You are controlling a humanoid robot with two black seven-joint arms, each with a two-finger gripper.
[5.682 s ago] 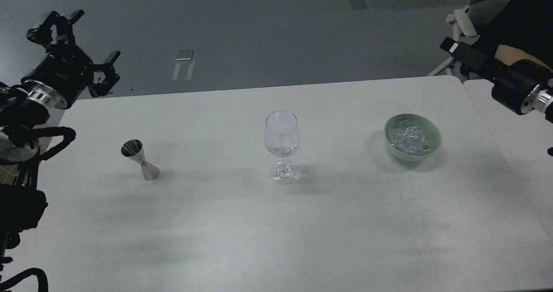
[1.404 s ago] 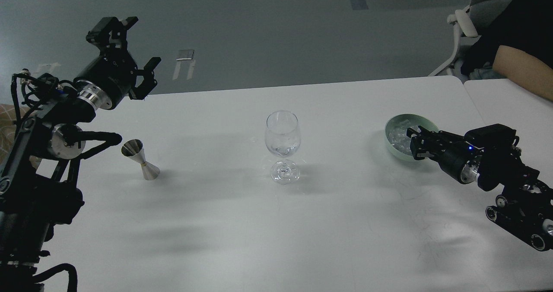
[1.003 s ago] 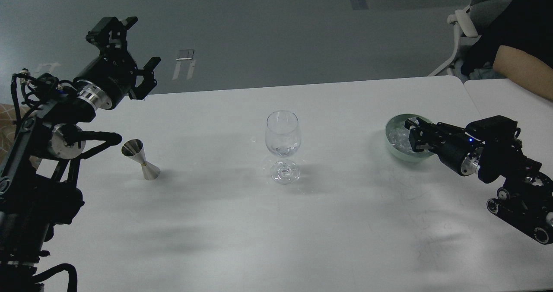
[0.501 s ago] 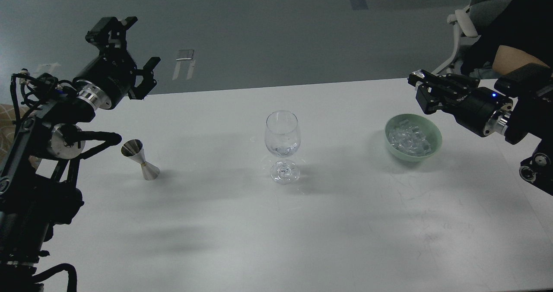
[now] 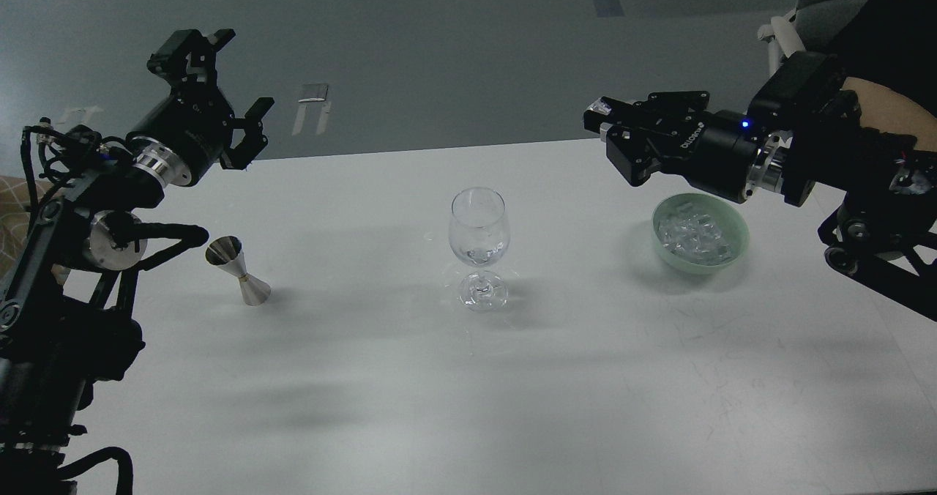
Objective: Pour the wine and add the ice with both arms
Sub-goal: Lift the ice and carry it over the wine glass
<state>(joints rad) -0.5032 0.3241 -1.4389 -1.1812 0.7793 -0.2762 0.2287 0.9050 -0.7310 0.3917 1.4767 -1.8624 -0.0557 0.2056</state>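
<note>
A clear wine glass stands upright at the table's middle. A pale green bowl to its right holds a heap of clear ice. A steel jigger stands at the left. My right gripper hovers in the air up and left of the bowl, between bowl and glass, with its fingers closed on a small clear ice cube. My left gripper is open and empty, raised above the table's far left corner, behind the jigger.
The white table has a second table butted against its right edge. A person's arm and an office chair are at the far right, behind my right arm.
My right gripper dipped into the bowl, then rose and swung up and left toward the glass with a cube between its fingers. My left arm has stayed still over the last second.
</note>
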